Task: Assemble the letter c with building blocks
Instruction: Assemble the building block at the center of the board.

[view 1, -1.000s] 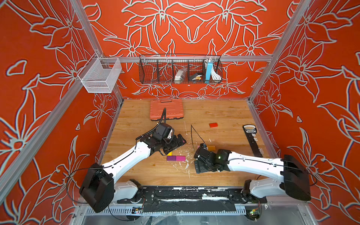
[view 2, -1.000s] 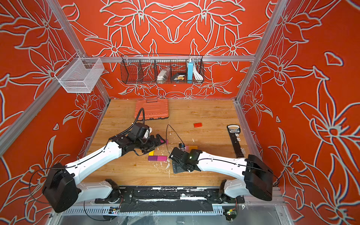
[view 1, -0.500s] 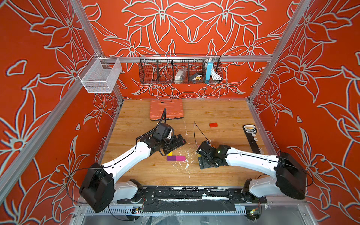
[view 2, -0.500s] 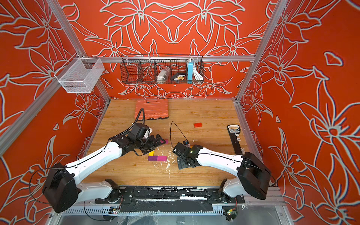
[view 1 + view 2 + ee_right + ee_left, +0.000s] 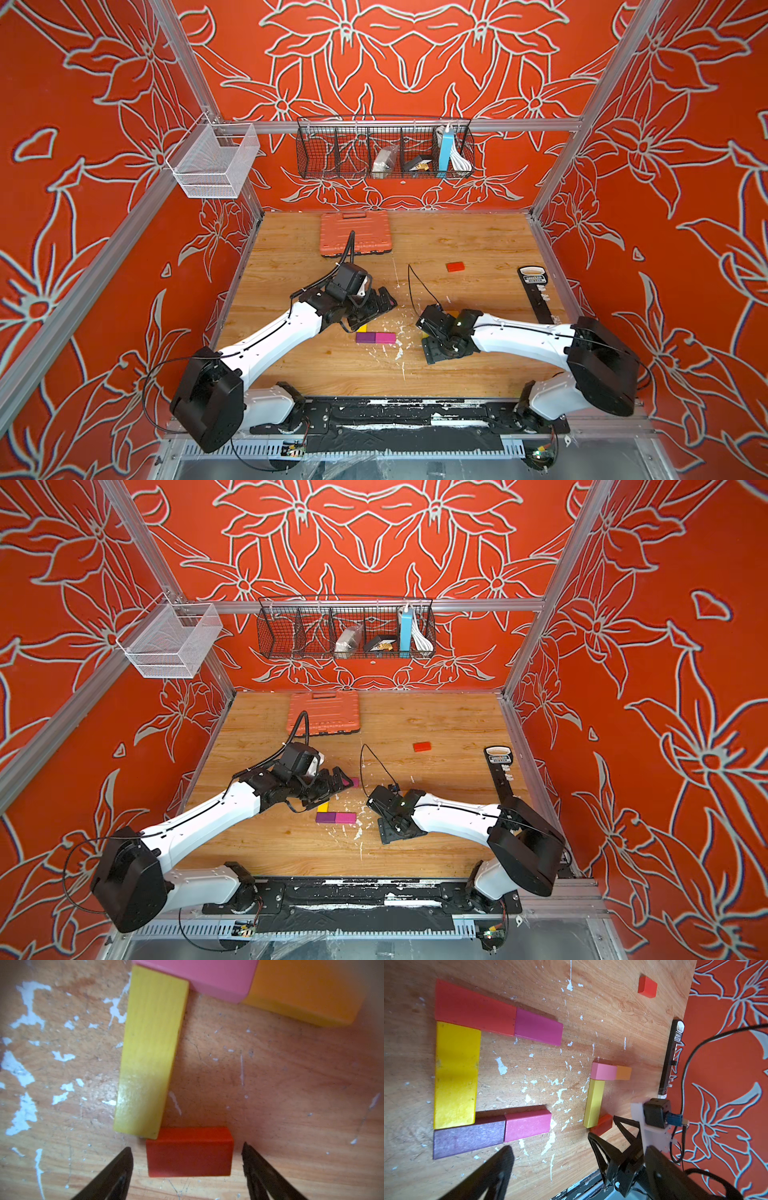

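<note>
The small flat red rectangular block (image 5: 189, 1152) lies on the wooden tabletop (image 5: 291, 1084) between the spread jaws of the right gripper (image 5: 186, 1147), with a gap at each side. Past the jaw tips, its corner touches a long yellow block (image 5: 149, 1053). The left gripper (image 5: 376, 309) is spread wide and holds nothing.

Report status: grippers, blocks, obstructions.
Left gripper open over finished C. Right gripper open, fingers straddling red block, not gripping. Second C lacks one block; spare red block lies apart. Path clear.
</note>
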You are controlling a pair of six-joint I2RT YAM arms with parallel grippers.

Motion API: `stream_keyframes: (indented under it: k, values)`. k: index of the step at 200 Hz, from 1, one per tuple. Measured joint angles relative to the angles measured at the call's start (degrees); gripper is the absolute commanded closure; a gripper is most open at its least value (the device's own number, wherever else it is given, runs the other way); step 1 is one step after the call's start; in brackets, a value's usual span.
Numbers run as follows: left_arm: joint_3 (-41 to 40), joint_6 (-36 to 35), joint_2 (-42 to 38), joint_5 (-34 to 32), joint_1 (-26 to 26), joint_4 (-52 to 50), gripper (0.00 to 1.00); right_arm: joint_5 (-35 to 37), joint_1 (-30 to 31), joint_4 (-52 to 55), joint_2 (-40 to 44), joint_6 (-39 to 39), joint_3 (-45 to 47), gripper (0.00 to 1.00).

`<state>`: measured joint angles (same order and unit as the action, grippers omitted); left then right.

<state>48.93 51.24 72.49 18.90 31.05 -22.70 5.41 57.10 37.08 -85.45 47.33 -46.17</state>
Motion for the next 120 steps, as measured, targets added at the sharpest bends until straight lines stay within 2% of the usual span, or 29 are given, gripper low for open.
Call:
stream_keyframes:
  k: [19, 74, 120]
  values:
    - [0.00, 0.04, 0.00, 0.02, 0.04, 0.00, 0.01, -0.09, -0.17, -0.04, -0.61, -0.15, 0.00, 0.22]
    - [0.00, 0.42, 0.00, 0.04, 0.26, 0.04, 0.02, -0.48, -0.22, 0.00, -0.90, 0.11, 0.00, 0.44]
    - [0.00, 0.90, 0.00, 0.04, 0.92, 0.09, 0.01, -1.49, -0.15, 0.28, 0.15, 1.18, 0.02, 0.50]
